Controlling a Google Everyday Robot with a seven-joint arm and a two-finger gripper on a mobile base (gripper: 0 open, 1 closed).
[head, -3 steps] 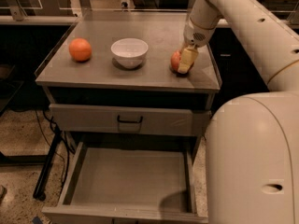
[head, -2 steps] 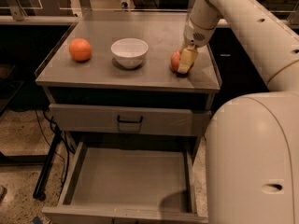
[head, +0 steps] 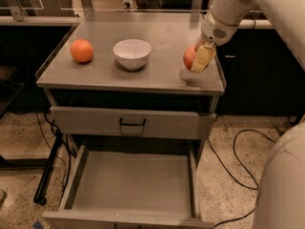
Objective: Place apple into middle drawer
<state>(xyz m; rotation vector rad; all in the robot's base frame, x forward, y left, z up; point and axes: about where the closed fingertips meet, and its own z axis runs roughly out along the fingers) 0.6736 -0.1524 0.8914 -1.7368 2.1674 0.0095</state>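
Observation:
The red apple (head: pixel 189 57) with a yellowish patch is at the right end of the cabinet top, between the cream fingers (head: pixel 202 58) of my gripper (head: pixel 196 59). The gripper is shut on the apple and holds it just above the surface, with a shadow under it. The arm comes down from the upper right. The middle drawer (head: pixel 133 185) stands pulled open below, its flat grey floor bare, well below and to the left of the gripper.
An orange fruit (head: pixel 82 50) lies at the left of the cabinet top (head: pixel 143 75) and a white bowl (head: pixel 132 53) in its middle. A closed drawer front with a black handle (head: pixel 132 123) sits above the open drawer. Cables lie on the floor at right.
The gripper has risen slightly and shifted a little right with the apple in it, so the apple is now just off the cabinet top.

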